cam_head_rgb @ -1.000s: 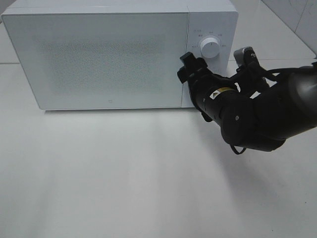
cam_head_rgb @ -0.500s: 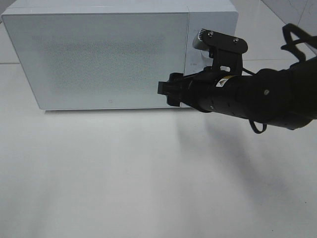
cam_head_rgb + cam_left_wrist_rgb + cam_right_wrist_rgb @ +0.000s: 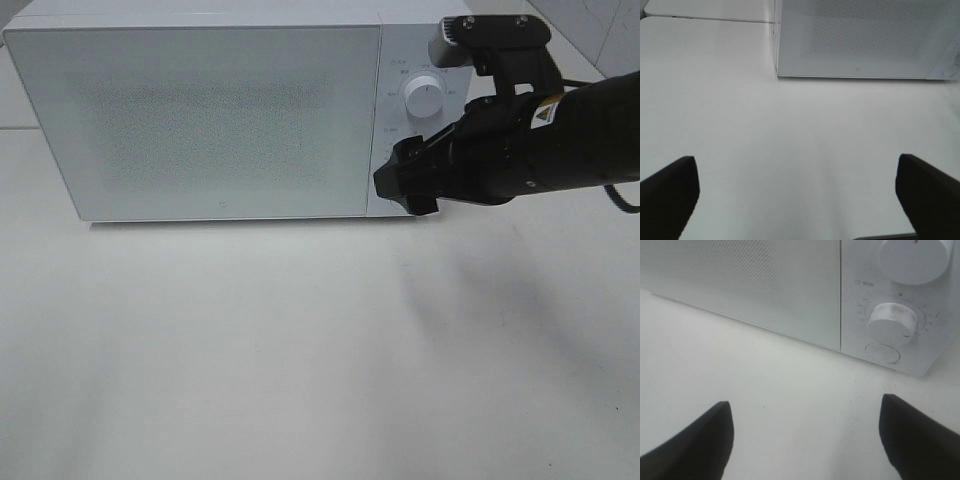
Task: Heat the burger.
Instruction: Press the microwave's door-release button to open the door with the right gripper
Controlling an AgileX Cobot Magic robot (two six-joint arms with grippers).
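White surface [image 3: 250, 350] across the whole foreground, pale wall tiles at the far corner. A white microwave [image 3: 200, 110] sits at the back, its door [image 3: 210, 120] shut flush. The speckled front is opaque from here. The burger shows in no view. I judge it is inside behind that door but cannot confirm it.

The right gripper [image 3: 405, 185] hangs low, nose toward the control panel [image 3: 400, 170]. My reading is that with the door closed only the dial setting remains, so this arm is at the controls. The left gripper [image 3: 797, 200] sits well back from the microwave, facing the door's lower edge across open surface, likely parked out of the way.

Ahead of the right jaws and off to one side are the upper knob [image 3: 912, 260], the lower knob [image 3: 891, 322] and a round button [image 3: 882, 353] nearest them.

Right jaws are spread wide with nothing between them. They touch nothing, and a strip of surface separates them from the panel.

Left jaws are fully apart and empty.
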